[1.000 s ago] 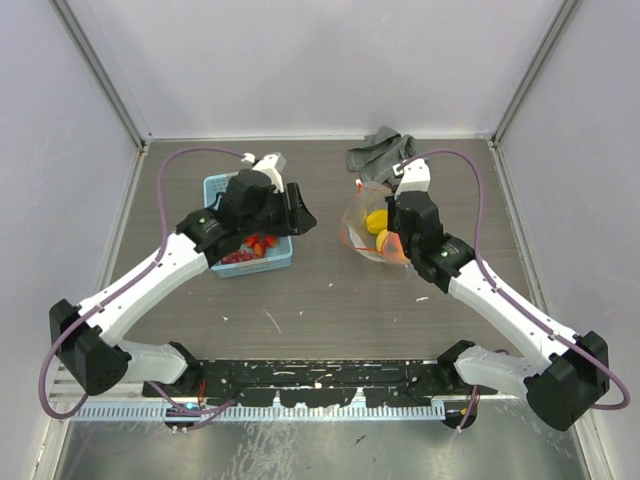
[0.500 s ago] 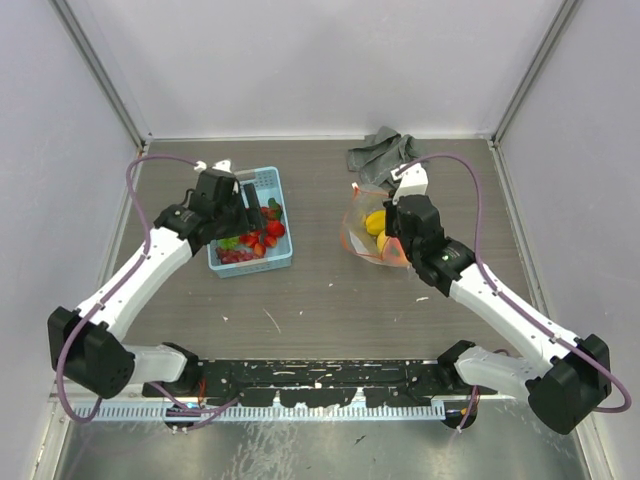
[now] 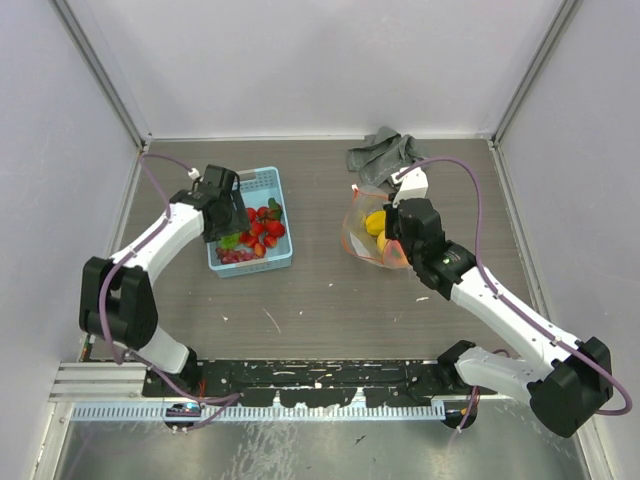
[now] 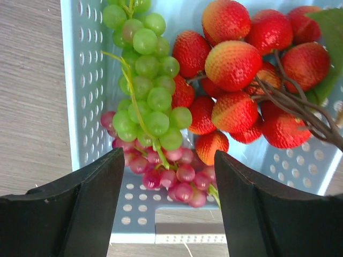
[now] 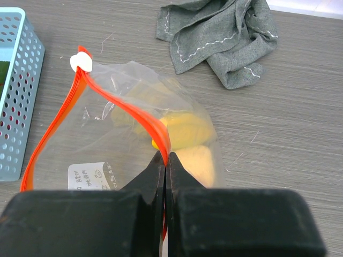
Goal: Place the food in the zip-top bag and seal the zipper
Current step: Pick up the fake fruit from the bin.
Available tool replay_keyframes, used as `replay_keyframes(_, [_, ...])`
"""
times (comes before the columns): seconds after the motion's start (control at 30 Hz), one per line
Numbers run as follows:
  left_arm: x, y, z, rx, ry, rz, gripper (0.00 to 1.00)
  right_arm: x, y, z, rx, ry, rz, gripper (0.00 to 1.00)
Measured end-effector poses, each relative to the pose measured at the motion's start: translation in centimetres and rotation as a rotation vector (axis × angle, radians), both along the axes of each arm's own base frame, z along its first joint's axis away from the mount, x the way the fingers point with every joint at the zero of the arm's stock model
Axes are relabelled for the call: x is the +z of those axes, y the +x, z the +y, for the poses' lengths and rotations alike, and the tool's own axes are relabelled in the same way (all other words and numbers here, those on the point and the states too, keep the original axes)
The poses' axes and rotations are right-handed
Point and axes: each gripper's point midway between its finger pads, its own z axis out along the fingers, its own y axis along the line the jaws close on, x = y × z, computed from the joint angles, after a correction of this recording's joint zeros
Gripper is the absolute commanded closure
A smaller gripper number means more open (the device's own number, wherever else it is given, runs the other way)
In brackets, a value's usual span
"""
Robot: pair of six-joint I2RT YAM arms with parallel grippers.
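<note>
The clear zip-top bag (image 3: 368, 232) (image 5: 128, 144) lies right of centre with a yellow lemon (image 5: 185, 133) and a pale peach (image 5: 199, 163) inside. My right gripper (image 5: 166, 160) (image 3: 392, 232) is shut on its red-orange zipper (image 5: 144, 120), holding one side of the mouth up. Green grapes (image 4: 144, 80), purple grapes (image 4: 171, 171) and red strawberries (image 4: 236, 64) (image 3: 262, 228) lie in the blue basket. My left gripper (image 4: 169, 214) (image 3: 222, 222) hangs open above the basket's left side, over the green grapes, with nothing between its fingers.
The light blue perforated basket (image 3: 286, 250) (image 4: 80, 96) stands left of centre. A crumpled grey cloth (image 3: 380, 155) (image 5: 225, 37) lies behind the bag near the back wall. Side walls close in the table.
My left arm has swung back to the left, from the basket's right side to over its left part, and its jaws have opened wider. The right gripper has kept its hold on the zipper.
</note>
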Motion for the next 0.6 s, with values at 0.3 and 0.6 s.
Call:
replay_keyframes(0.3, [-3.0, 1.8, 1.2, 0.027, 0.09, 0.072, 0.37, 0.0, 0.0, 0.1, 0.003, 0.002, -0.001, 1.0])
replay_keyframes(0.6, [-4.7, 2.7, 1.8, 0.038, 0.121, 0.097, 0.62, -0.4, 0.2, 0.2, 0.003, -0.006, 0.008, 1.0])
